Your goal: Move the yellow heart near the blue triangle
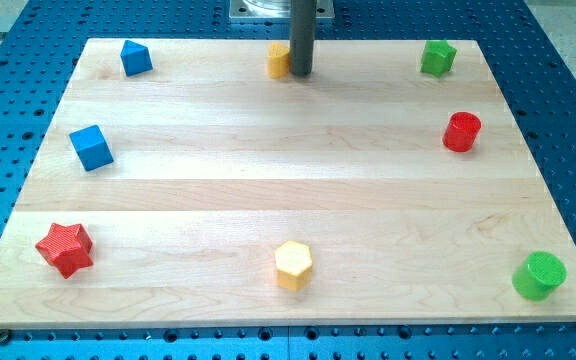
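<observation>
eight blocks sit on the wooden board (268, 200), read here from the view's left to its right. a red star (65, 248) lies at about eight o'clock from the board's centre, a blue cube (91, 147) at about nine o'clock, and the blue triangle (135, 58), the goal, at about ten o'clock near the top-left corner. further right, a yellow hexagon (293, 265) rests at six o'clock by the bottom edge. at twelve o'clock, on the top edge, is the yellow heart (278, 60), partly hidden by the rod, so its shape is hard to confirm. the arm's tip (300, 74) stands touching or just beside the heart's right side, at its three o'clock; it is a bare rod that holds nothing and has no jaws to open or close. on the right are a green star-like block (437, 57) at two o'clock, a red cylinder (461, 131) at three o'clock and a green cylinder (539, 275) at four o'clock. judging by this, the task is barely begun: the heart is well apart from the triangle, and a push toward nine o'clock along the top edge remains.
</observation>
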Controlling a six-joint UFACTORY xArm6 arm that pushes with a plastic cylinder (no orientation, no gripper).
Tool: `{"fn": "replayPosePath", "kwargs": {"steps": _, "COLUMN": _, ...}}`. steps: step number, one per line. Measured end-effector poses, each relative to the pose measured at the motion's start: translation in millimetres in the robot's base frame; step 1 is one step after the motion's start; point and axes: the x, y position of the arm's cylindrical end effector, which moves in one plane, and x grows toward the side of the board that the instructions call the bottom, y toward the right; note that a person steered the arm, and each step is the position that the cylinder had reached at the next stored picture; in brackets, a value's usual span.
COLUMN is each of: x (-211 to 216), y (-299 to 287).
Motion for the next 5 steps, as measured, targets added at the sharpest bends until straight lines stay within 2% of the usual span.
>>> {"fn": "replayPosePath", "kwargs": {"steps": 1, "x": -8, "y": -56}}
{"fn": "replayPosePath", "kwargs": {"steps": 2, "x": -40, "y": -17}}
{"fn": "replayPosePath", "kwargs": {"steps": 3, "x": -47, "y": -60}}
{"fn": "replayPosePath", "kwargs": {"steps": 4, "x": -2, "y": -88}}
{"fn": "replayPosePath", "kwargs": {"steps": 5, "x": 8, "y": -26}}
